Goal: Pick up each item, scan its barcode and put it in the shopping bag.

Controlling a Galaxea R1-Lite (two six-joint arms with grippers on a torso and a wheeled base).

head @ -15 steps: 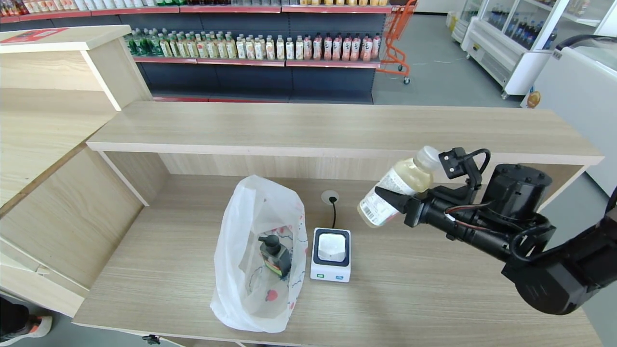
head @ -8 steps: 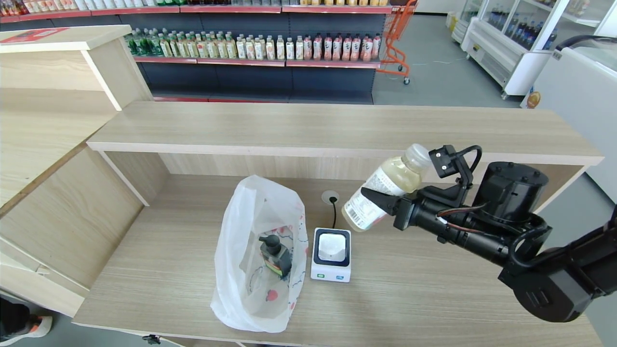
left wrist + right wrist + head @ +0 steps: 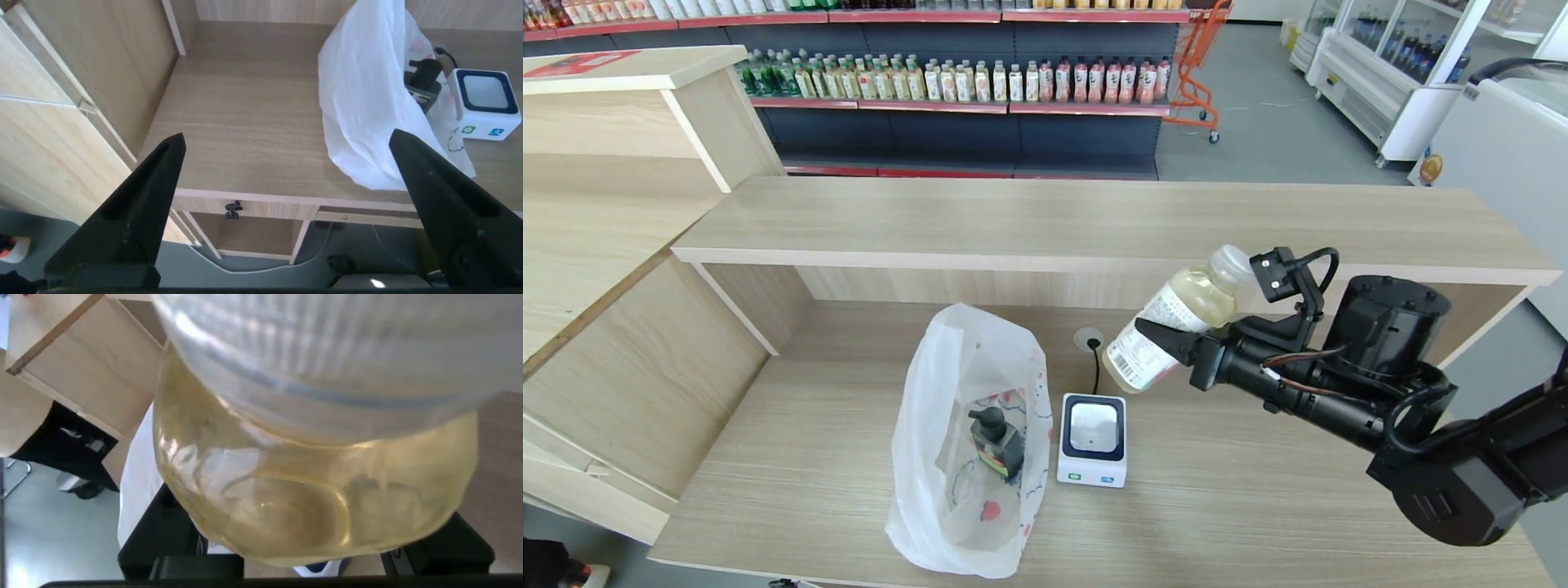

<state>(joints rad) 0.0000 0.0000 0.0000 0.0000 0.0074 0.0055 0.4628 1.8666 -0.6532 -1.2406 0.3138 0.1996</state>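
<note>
A pale yellow drink bottle (image 3: pixel 1176 306) with a white cap hangs tilted in the air, its barcode end pointing down and left. My right gripper (image 3: pixel 1172 336) is shut on its lower body, just right of and above the white barcode scanner (image 3: pixel 1093 437). In the right wrist view the bottle (image 3: pixel 319 474) sits close against the camera. The white shopping bag (image 3: pixel 968 441) stands open left of the scanner, with a black pump bottle (image 3: pixel 996 437) inside. My left gripper (image 3: pixel 282 204) is open and holds nothing, off the counter's front edge near the bag (image 3: pixel 372 106) and the scanner (image 3: pixel 486 98).
A raised wooden ledge (image 3: pixel 1094 220) runs along the back of the counter and a wooden side panel (image 3: pixel 645 376) closes its left. The scanner's cable goes into a hole (image 3: pixel 1088 336) behind it. Bare counter (image 3: pixel 1241 506) lies right of the scanner.
My right gripper carried the bottle leftward, nearer the scanner, then kept moving left with my body. The head camera shifted slightly. The bag and scanner stayed where they were.
</note>
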